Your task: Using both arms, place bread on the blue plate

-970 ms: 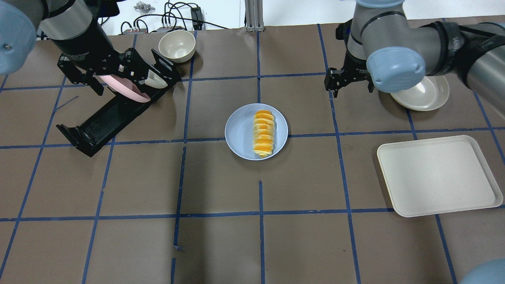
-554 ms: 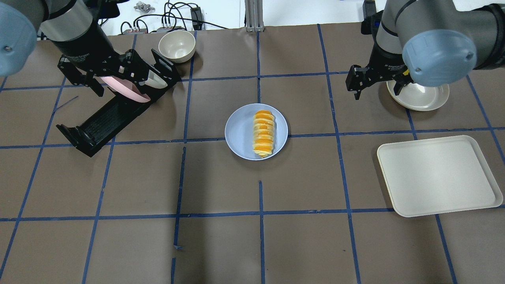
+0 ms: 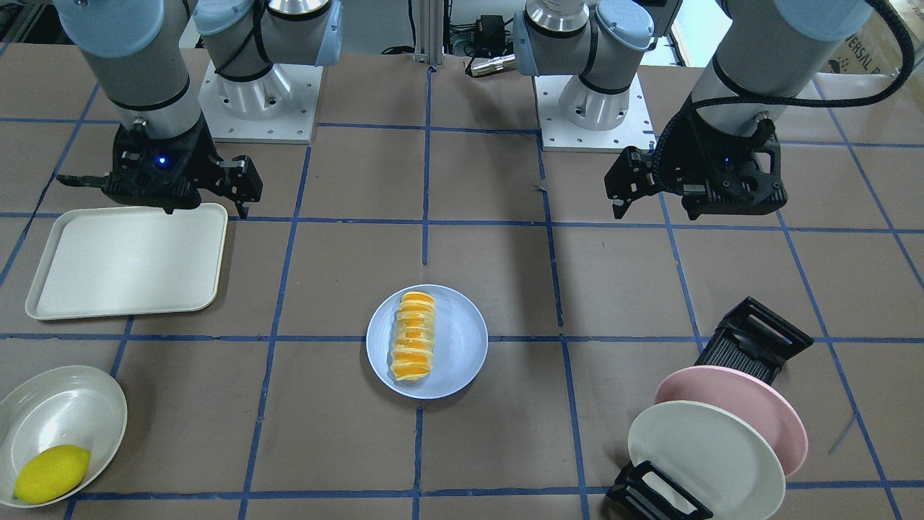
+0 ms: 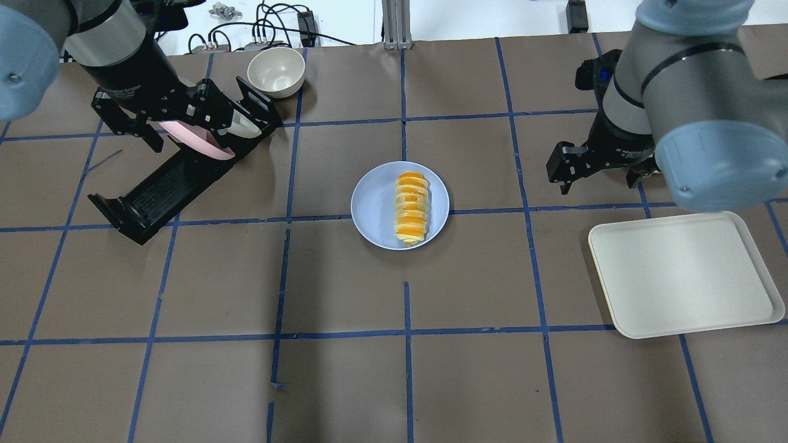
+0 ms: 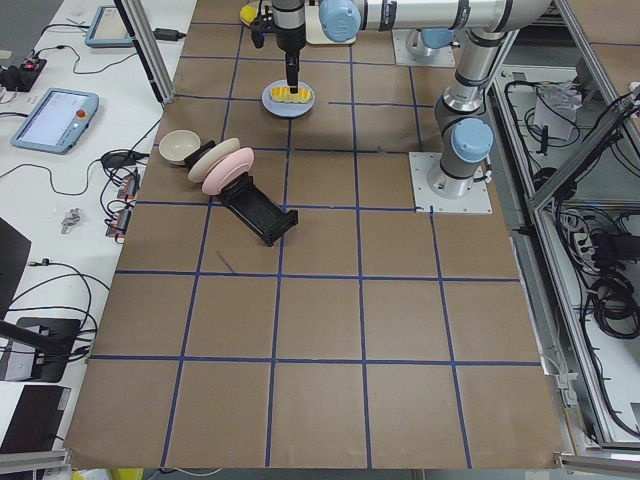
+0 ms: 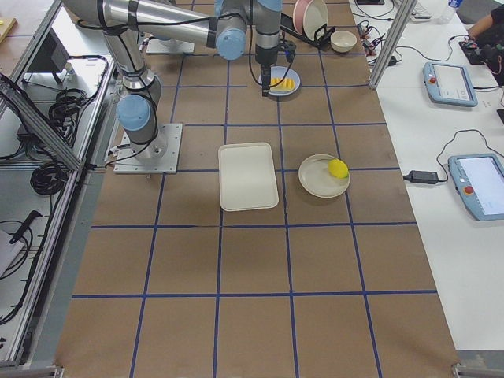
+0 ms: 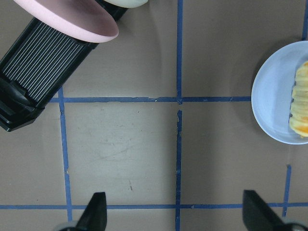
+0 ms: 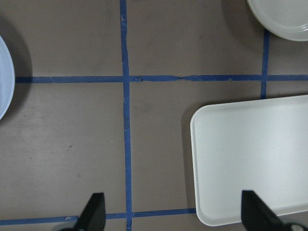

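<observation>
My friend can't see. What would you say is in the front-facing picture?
A striped bread lies on a blue plate in the middle. Nearer the robot, the left claw and right claw hang open and empty. Around are a tray, a lemon in a dish, and a pink plate and white plate in a rack.

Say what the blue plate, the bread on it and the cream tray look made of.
Blue plate: probably plastic, satin; even pale colour, soft sheen, thin rim.
Bread: likely moulded toy plastic or foam; uniform orange and cream ridges.
Cream tray: seemingly plastic, smooth satin; rounded corners, raised lip, faint glare.
</observation>
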